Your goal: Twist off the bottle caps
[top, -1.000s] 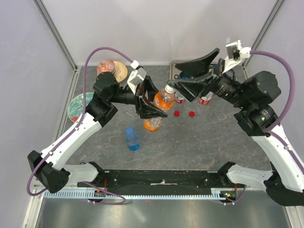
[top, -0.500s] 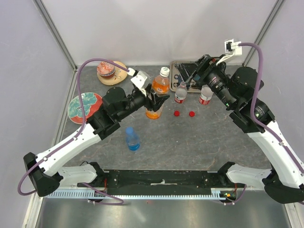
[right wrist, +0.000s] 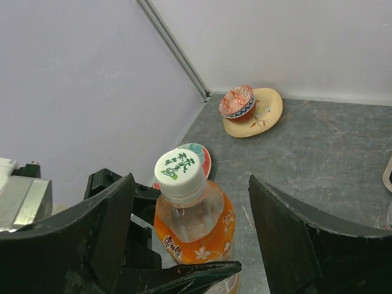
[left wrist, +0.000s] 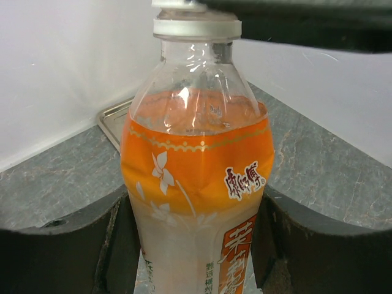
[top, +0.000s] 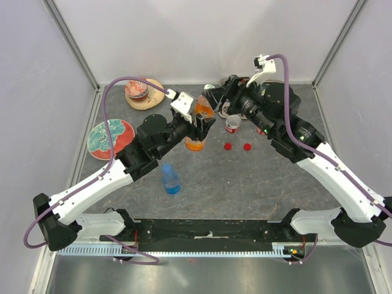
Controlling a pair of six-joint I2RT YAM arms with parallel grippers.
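Observation:
The bottle with orange liquid (top: 195,144) (left wrist: 196,177) is held upright above the table, and my left gripper (top: 197,130) (left wrist: 196,245) is shut on its lower body. Its white cap (right wrist: 179,171) (left wrist: 196,27) is on the neck. My right gripper (top: 213,101) (right wrist: 193,220) hangs open over the bottle, one finger (right wrist: 104,226) on each side of the cap without touching it. Two red caps (top: 228,146) (top: 247,146) lie loose on the table. A clear bottle with a red label (top: 232,123) stands beside them. The blue-tinted bottle (top: 171,179) stands nearer the front.
A patterned bowl on a tan plate (top: 145,92) (right wrist: 251,107) sits at the back left. A teal and red plate (top: 109,136) lies left of my left arm. A metal tray corner (left wrist: 116,119) is behind the orange bottle. Walls close the back and sides.
My right arm has swung left from over the tray to above the orange bottle, jaws narrowing a little. My left gripper brought the bottle from tilted to upright.

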